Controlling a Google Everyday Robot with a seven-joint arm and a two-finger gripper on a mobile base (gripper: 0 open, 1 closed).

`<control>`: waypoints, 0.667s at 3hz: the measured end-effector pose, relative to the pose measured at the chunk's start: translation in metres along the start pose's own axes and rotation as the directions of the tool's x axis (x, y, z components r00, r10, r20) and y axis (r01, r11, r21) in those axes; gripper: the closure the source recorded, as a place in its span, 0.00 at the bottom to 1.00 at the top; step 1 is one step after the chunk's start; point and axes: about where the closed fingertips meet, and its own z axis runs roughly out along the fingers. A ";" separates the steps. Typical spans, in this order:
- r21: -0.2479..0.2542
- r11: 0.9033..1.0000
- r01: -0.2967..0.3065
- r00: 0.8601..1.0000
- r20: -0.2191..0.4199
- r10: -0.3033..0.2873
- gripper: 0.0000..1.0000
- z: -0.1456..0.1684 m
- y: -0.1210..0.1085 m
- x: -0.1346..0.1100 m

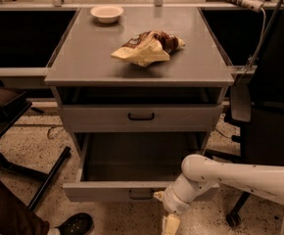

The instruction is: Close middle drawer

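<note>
- Two risks, to my eye: the tool (pixel 170 224), low at the front of the middle drawer (pixel 98 191) just right of its pull, may slip off that low front, or push off-centre and jam it.
- The drawer stands pulled out past the tabletop's (pixel 83 58) near edge; the tool is fully open.
- No writing is readable on the snack bag (pixel 147 48) mid-tabletop.

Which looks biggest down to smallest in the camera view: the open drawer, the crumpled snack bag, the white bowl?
1. middle drawer, pulled open
2. snack bag
3. white bowl, though it sits farthest back

The gripper, low before the drawer front, is cut off by the frame edge, so unranked.
</note>
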 end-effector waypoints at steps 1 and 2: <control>0.001 1.000 0.009 1.000 -0.004 -0.009 0.00 -0.002 -0.008 -0.001; 0.001 1.000 0.009 1.000 -0.004 -0.009 0.00 -0.002 -0.008 -0.001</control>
